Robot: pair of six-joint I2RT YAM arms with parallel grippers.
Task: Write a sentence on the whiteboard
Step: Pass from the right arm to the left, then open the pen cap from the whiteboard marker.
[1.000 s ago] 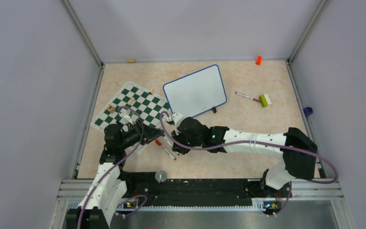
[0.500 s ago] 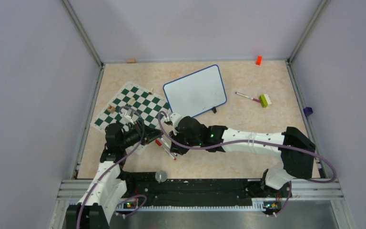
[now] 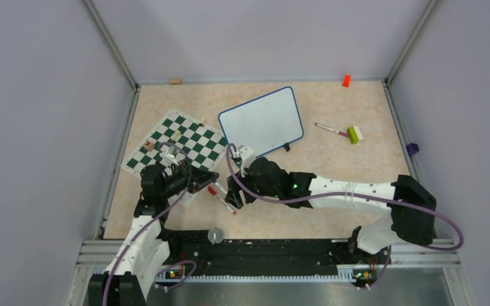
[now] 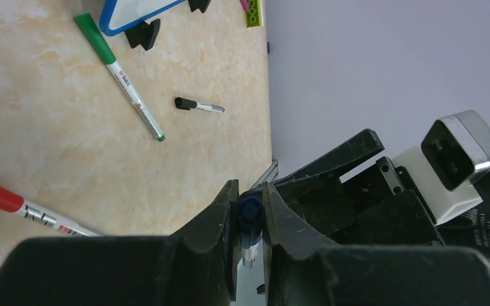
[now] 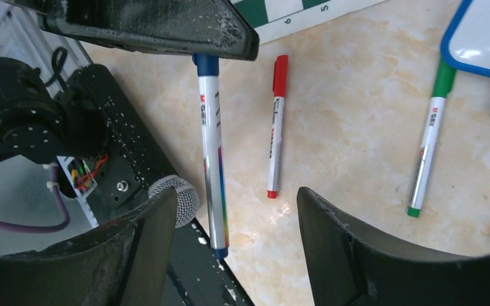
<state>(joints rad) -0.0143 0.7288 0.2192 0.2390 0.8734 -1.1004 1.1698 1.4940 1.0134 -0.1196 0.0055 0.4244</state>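
The whiteboard [image 3: 261, 121] lies tilted at mid-table, its face plain white; no sentence is in view on it. My left gripper [image 4: 250, 220] is shut on the capped end of a blue marker [image 5: 212, 153], which sticks out from its jaws toward the right arm. My right gripper [image 5: 236, 194] stands open with the marker's body between its fingers, touching neither. In the top view the two grippers, left [image 3: 210, 182] and right [image 3: 233, 190], meet just below the board's near corner.
A red marker [image 5: 274, 127] and a green marker [image 5: 427, 146] lie on the table beside the grippers, with a small black marker [image 4: 199, 106] further off. The checkered mat [image 3: 178, 143] is to the left. A pink marker [image 3: 332, 129] and green block [image 3: 355, 134] lie right.
The right gripper has opened off the blue marker and its arm has shifted a little right. The left gripper has closed tighter on the marker's capped end.
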